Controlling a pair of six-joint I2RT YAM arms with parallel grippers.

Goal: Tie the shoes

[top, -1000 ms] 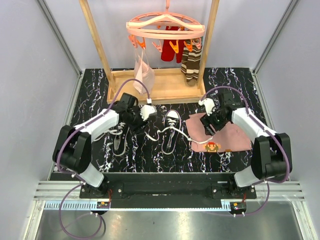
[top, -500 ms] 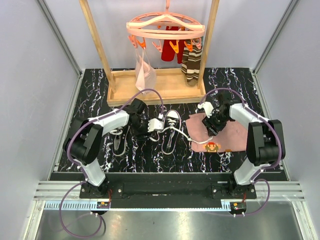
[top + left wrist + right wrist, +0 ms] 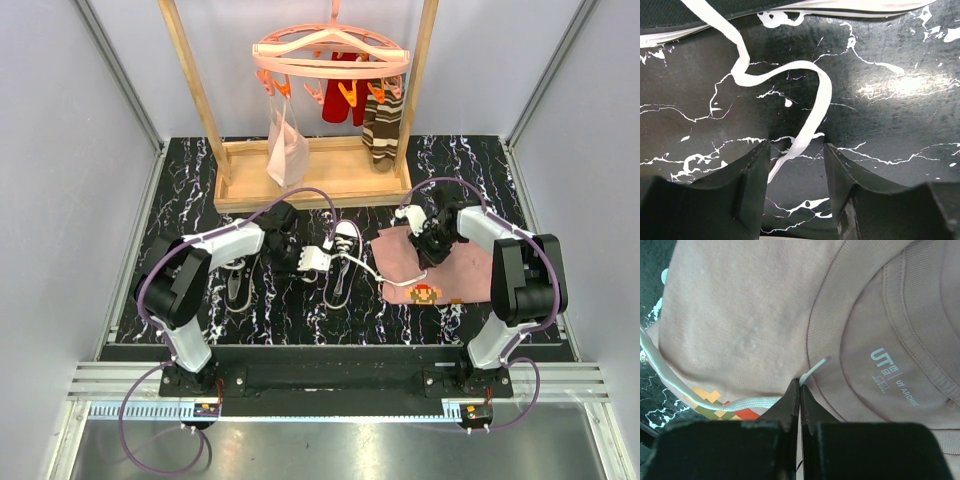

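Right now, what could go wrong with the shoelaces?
The right gripper pinches the lace close to its tip, so it might slip out, and the pink shirt underneath could get lifted too. The left gripper stands open around the other lace end; closing badly could miss it.

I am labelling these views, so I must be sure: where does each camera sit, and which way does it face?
Top external: above and behind the bases, looking down on the table, shoes and drying rack; both arms show whole.
Left wrist: on the left arm, looking down at a lace lying between the fingers of the open left gripper.
Right wrist: on the right arm, looking down at the pink shirt; the right gripper is shut on a lace end.
Shared: top and right wrist views both show the pink shirt.
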